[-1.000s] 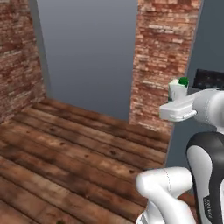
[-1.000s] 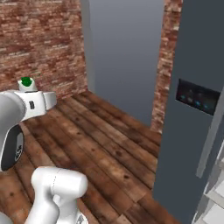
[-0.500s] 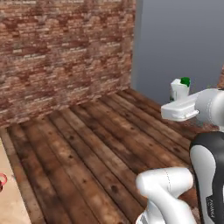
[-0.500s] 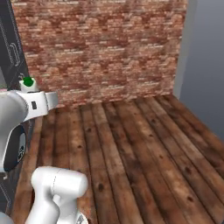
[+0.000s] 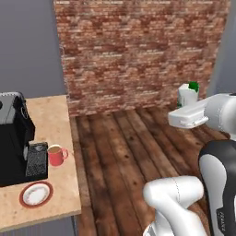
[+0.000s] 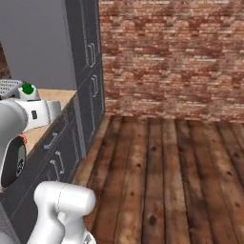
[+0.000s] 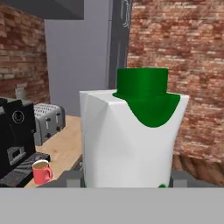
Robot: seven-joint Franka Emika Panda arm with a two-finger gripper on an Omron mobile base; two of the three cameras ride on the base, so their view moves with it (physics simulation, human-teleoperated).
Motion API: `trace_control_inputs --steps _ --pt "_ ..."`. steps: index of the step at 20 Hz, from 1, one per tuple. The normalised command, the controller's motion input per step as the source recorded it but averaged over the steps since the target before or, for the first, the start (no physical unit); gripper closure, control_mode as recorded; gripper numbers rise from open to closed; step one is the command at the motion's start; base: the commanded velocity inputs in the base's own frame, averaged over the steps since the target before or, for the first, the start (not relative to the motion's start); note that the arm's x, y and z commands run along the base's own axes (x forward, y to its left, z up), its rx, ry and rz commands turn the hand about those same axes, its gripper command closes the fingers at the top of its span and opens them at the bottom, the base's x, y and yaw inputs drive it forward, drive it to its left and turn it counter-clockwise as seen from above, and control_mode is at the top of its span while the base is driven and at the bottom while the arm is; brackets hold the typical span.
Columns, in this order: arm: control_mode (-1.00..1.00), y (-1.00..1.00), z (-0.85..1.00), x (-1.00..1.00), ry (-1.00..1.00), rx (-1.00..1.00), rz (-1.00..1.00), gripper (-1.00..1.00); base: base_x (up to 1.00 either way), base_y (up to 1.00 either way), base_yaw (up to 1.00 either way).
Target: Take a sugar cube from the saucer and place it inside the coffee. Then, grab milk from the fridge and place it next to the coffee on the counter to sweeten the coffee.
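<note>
Milk point(image 7: 131, 135) sits upright between the gripper point(image 7: 127, 181) fingers, held aloft

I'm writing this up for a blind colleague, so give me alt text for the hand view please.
A white milk carton with a green cap fills the foreground, upright between the fingers of the gripper. Behind it on the left, a wooden counter holds a black coffee machine, a red mug of coffee and a grey toaster. A brick wall stands beyond.
</note>
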Motion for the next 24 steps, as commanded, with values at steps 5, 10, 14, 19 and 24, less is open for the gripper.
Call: trace_control_inputs --steps 5,10,14,19,24 --pt "1.0 0.0 0.0 0.0 0.0 0.0 0.0 1.0 0.36 -0.5 0.57" --pt "1.0 0.0 0.0 0.0 0.0 0.0 0.0 1.0 0.41 -0.26 0.6" --pt "1.0 0.0 0.0 0.0 0.0 0.0 0.0 1.0 0.84 -0.21 0.59" --pt "1.0 0.0 0.0 0.0 0.0 0.0 0.0 1.0 0.67 -0.61 0.53" --pt "-1.0 -0.05 -0.2 0.0 -0.01 0.0 0.09 1.0 0.11 -0.32 0.39"
